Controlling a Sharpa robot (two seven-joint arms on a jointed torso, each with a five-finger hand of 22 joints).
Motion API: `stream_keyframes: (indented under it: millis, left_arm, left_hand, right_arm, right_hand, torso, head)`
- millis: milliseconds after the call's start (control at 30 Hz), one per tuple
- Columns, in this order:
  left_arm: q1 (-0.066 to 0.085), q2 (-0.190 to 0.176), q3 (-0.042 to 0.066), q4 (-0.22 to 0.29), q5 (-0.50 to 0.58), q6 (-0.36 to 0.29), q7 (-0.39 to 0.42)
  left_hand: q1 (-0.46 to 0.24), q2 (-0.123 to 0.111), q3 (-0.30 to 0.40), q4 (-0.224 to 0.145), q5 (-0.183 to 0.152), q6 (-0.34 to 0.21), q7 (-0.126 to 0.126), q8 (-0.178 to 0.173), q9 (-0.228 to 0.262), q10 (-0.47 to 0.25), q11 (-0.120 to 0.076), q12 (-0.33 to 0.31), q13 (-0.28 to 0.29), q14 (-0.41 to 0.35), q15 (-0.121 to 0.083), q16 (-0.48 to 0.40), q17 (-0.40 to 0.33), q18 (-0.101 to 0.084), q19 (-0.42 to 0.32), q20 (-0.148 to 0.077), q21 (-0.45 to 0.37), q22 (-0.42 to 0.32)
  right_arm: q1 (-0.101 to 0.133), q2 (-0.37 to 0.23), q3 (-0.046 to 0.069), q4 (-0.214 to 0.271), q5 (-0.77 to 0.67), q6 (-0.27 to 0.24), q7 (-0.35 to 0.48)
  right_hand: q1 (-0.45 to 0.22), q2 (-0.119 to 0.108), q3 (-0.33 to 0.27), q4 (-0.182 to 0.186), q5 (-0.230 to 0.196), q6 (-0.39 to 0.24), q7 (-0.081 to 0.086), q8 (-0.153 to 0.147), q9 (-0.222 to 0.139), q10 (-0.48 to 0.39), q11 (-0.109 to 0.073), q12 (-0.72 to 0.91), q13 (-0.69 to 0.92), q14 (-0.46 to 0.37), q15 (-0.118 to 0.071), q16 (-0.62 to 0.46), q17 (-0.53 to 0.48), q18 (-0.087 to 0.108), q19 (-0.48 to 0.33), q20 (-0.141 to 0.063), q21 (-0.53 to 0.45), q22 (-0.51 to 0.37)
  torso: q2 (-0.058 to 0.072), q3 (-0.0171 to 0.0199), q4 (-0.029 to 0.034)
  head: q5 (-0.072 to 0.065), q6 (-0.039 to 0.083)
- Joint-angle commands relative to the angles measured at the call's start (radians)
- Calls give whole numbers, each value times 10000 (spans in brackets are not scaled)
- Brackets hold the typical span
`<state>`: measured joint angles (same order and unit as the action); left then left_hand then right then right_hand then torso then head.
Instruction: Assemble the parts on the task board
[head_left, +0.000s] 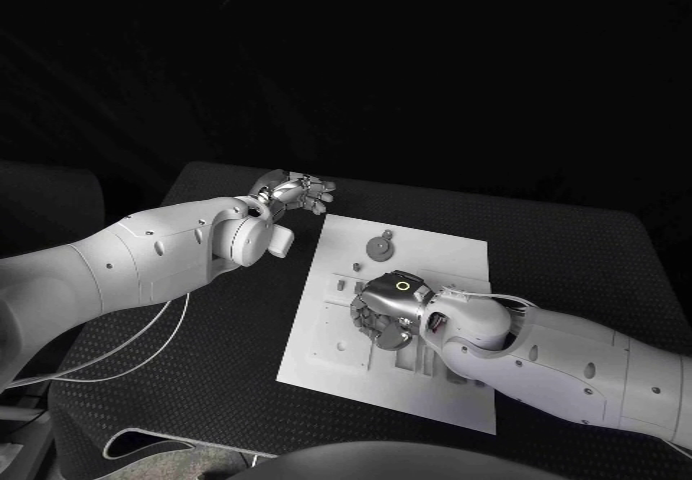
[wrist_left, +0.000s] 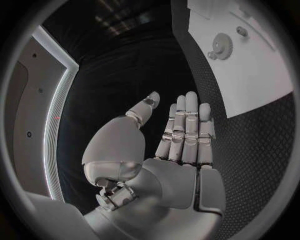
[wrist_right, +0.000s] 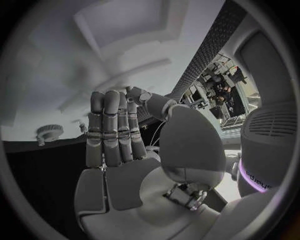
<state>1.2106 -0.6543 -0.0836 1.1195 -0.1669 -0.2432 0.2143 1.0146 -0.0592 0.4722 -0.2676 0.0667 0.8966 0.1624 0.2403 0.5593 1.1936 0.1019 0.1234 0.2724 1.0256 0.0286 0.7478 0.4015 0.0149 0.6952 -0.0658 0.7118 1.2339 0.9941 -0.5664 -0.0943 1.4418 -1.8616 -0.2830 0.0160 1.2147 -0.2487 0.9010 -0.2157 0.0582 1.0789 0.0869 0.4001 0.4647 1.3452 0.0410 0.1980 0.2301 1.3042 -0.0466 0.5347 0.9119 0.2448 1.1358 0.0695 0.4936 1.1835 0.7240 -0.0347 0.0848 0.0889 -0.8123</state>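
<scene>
I had the right hand hovering low over the middle of the task board, fingers straight and side by side, holding nothing; the left hand waited empty, fingers extended, off the board's far corner above the surface. I judged this the reach for a first part: next, I would need to settle onto one small piece, such as the gear just beyond the right hand.

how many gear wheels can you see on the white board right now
1: a grey toothed gear wheel lies flat on the far part of the white task board, beyond the right hand. That hand covers the board's middle, so more may be hidden beneath it.
</scene>
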Motion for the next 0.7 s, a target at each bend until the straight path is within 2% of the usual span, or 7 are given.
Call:
stream_keyframes:
  millis: [33, 400, 700]
  left_arm:
    - [11, 20, 7, 22, 43, 144, 54]
    - [11, 23, 7, 7, 43, 161, 43]
    - [12, 23, 7, 32, 43, 175, 22]
  left_hand:
    - [64, -28, 8, -24, 12, -4, 18, 54, -15, 22, 23, -30, -13, -3, 49, -58, 12, 100, 52, 2, -66, 10]
    - [62, -27, 8, -20, 11, -8, 21, 54, -18, 19, 26, -35, -17, -7, 52, -69, 20, 99, 49, 4, -72, 13]
    - [65, -29, 8, -21, 10, -10, 21, 56, -20, 16, 28, -38, -20, -10, 54, -78, 28, 99, 47, 5, -77, 16]
  right_arm:
    - [-39, -9, -73, -48, -306, 182, -4]
    - [-39, -14, -78, -13, -340, 134, -25]
    - [-36, 81, -103, -167, -217, 329, -51]
  right_hand:
    - [-26, 100, -26, -61, 39, 39, 13, -30, 5, 45, 2, 25, 5, 19, -67, 39, 5, 170, -4, -48, 58, 15]
    - [-29, 101, -26, -76, 36, 42, 12, -33, 10, 47, 2, 18, 11, 20, -68, 39, 8, 170, -4, -49, 58, 17]
    - [-113, 104, 13, -73, 51, -57, 59, -116, 20, -47, 52, -91, 22, -65, -26, -15, 0, 168, -102, -5, 2, 14]
  torso:
    - [0, 4, 6]
    - [5, 13, -3]
    - [-2, 1, -16]
  head:
    - [14, -9]
    - [29, -31]
    - [12, -32]
